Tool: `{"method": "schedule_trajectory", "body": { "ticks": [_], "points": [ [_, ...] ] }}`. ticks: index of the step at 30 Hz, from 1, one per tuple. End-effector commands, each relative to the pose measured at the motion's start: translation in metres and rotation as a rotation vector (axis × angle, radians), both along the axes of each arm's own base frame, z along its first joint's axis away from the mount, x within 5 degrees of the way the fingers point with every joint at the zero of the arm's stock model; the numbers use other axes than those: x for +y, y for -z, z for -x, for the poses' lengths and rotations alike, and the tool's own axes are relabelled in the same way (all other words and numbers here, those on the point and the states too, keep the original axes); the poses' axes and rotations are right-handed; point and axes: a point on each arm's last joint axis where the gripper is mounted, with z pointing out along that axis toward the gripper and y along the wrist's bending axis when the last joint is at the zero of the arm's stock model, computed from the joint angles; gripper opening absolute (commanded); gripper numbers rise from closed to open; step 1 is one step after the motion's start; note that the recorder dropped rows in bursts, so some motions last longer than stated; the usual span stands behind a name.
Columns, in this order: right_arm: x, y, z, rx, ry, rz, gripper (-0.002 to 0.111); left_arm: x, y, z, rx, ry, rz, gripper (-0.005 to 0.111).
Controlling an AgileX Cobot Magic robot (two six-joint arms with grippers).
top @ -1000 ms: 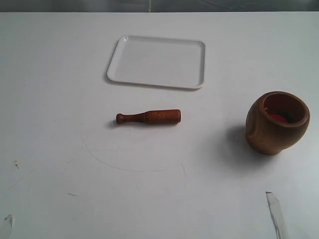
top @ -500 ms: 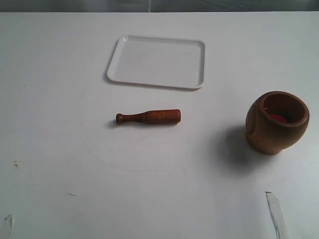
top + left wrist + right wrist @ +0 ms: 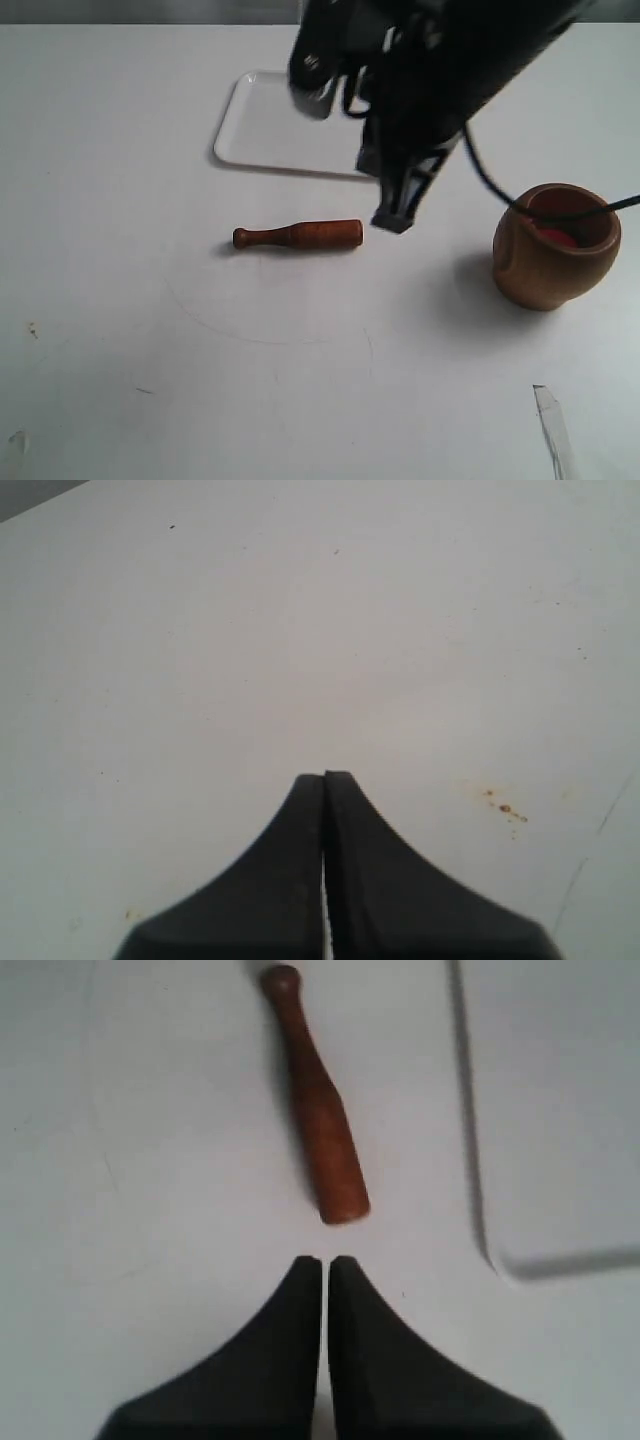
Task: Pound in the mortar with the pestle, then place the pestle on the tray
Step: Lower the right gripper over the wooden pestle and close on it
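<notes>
The reddish-brown pestle (image 3: pixel 298 235) lies flat on the white table, knob to the left; the right wrist view shows the pestle (image 3: pixel 317 1126) too. My right gripper (image 3: pixel 392 222) hangs shut and empty just beyond the pestle's thick end, fingers together (image 3: pixel 325 1260). The brown mortar (image 3: pixel 555 245) stands upright at the right, something red inside it. The white tray (image 3: pixel 290 125) lies behind the pestle, partly hidden by the right arm. My left gripper (image 3: pixel 325 775) is shut over bare table, out of the exterior view.
A strip of tape (image 3: pixel 553 430) sticks to the table at the front right. Faint scratches (image 3: pixel 260 330) and small brown stains (image 3: pixel 505 808) mark the white surface. The right arm's black cable (image 3: pixel 490 180) runs toward the mortar's rim.
The right arm has come into the exterior view from the right, dropping over the tray's right side to a spot just right of the pestle. Pestle, mortar and tray have not moved.
</notes>
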Motion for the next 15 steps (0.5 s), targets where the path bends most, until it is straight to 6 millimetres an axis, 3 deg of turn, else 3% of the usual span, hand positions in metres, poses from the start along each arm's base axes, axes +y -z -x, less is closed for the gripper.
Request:
{"method": "schedule_trajectory", "body": {
  "ticks": [1,5,7,15],
  "points": [
    [0.041,0.031,-0.005,0.000,-0.116,0.036,0.021,-0.001,0.000,0.000,-0.004,0.006,0.015,0.000],
    [0.070,0.059,-0.014,0.033,-0.138,0.075,0.049,-0.001,0.000,0.000,-0.004,0.006,0.015,0.000],
    [0.080,0.069,-0.019,0.039,-0.139,0.085,0.058,-0.001,0.000,0.000,-0.004,0.006,0.015,0.000],
    [0.102,0.101,-0.034,0.061,-0.134,0.109,0.059,-0.001,0.000,0.000,-0.004,0.006,0.015,0.000]
  ]
}}
